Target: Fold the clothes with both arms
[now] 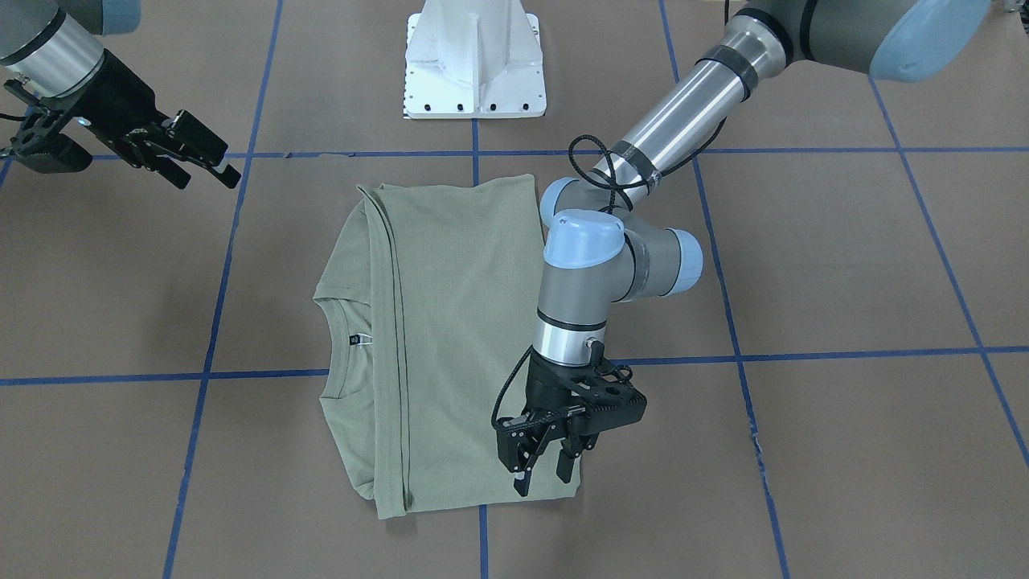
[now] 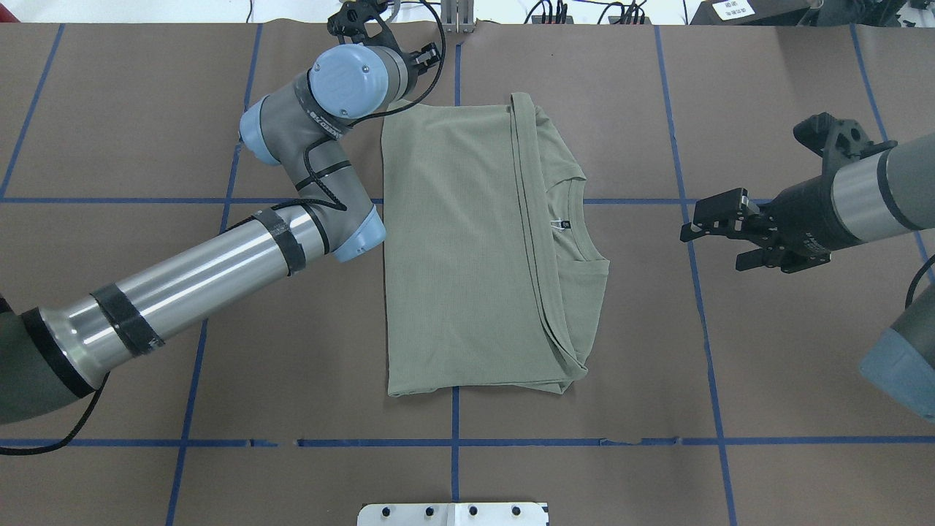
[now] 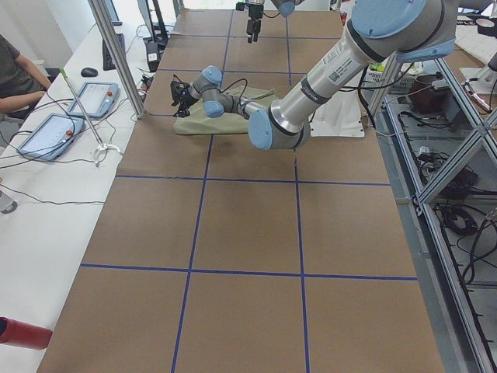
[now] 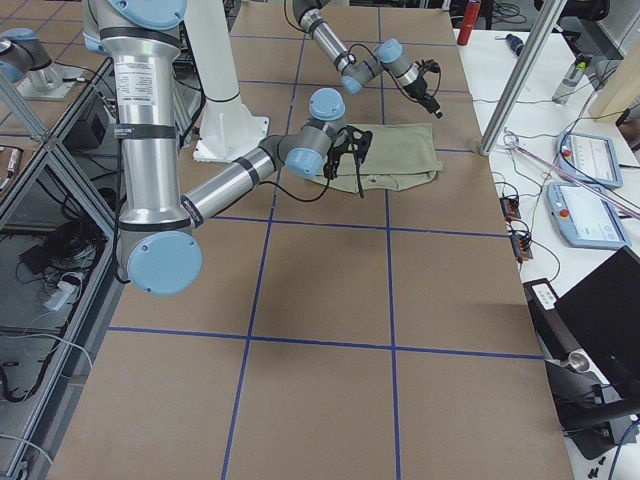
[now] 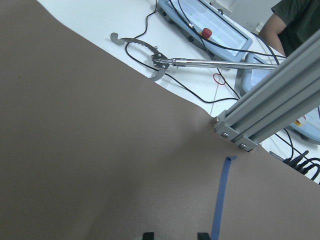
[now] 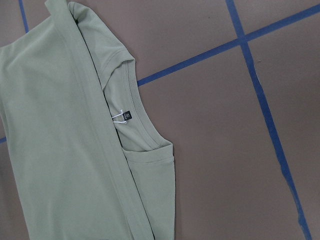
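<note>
The shirt lies in the middle of the table, folded lengthwise into a tall rectangle. A long folded edge runs down it, just inside the collar. The collar opens toward the robot's right side, and a dark tag on a white string sits inside it. A short panel of cloth pokes out on each side of the neck opening.

The left gripper points downward over the shirt's corner on the robot's left, at the end nearest the operators. Its fingers stand apart with nothing between them. The tips do not touch the cloth. The left wrist view shows bare brown table, a blue tape line and part of the white desk beyond the fingertips.

The right gripper hangs above bare table well apart from the shirt, on the collar side, pointing toward it. Its fingers seem apart and hold nothing.

Blue tape lines mark the brown table into squares. A white pedestal stands at the robot's edge. In the left side view, a person's arm rests at a white desk by two tablets.
</note>
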`<state>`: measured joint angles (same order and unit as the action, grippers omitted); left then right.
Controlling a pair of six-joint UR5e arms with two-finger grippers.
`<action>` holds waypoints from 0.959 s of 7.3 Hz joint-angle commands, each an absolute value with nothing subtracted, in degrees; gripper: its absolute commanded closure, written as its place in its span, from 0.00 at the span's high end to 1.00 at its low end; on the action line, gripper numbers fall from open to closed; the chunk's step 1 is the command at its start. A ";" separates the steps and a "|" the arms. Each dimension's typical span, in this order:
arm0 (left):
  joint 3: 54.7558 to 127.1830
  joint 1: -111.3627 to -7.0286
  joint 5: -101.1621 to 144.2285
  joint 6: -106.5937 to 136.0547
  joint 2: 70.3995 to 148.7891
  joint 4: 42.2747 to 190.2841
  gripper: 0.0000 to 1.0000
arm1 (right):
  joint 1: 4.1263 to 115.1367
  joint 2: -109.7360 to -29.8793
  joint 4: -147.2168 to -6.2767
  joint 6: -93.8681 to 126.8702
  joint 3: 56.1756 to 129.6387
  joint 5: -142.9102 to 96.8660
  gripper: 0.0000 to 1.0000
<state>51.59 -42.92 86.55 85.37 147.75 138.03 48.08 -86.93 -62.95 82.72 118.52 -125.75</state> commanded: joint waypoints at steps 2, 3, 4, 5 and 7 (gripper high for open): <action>70.83 -46.67 101.69 79.65 136.03 128.19 1.00 | 42.12 -78.62 -71.73 78.00 113.91 -121.22 1.00; 80.67 -46.58 101.69 77.89 131.01 121.97 1.00 | 40.10 -72.14 -84.34 71.96 113.82 -119.20 1.00; 89.56 -46.41 101.78 77.35 127.04 117.29 1.00 | 35.90 -66.07 -93.34 68.33 112.86 -113.52 1.00; 95.56 -45.80 102.82 77.34 124.65 113.77 1.00 | 32.03 -61.83 -95.52 67.07 109.37 -109.12 1.00; 99.39 -45.53 105.29 77.34 122.53 112.50 1.00 | 28.75 -55.22 -95.80 65.05 100.32 -106.27 1.00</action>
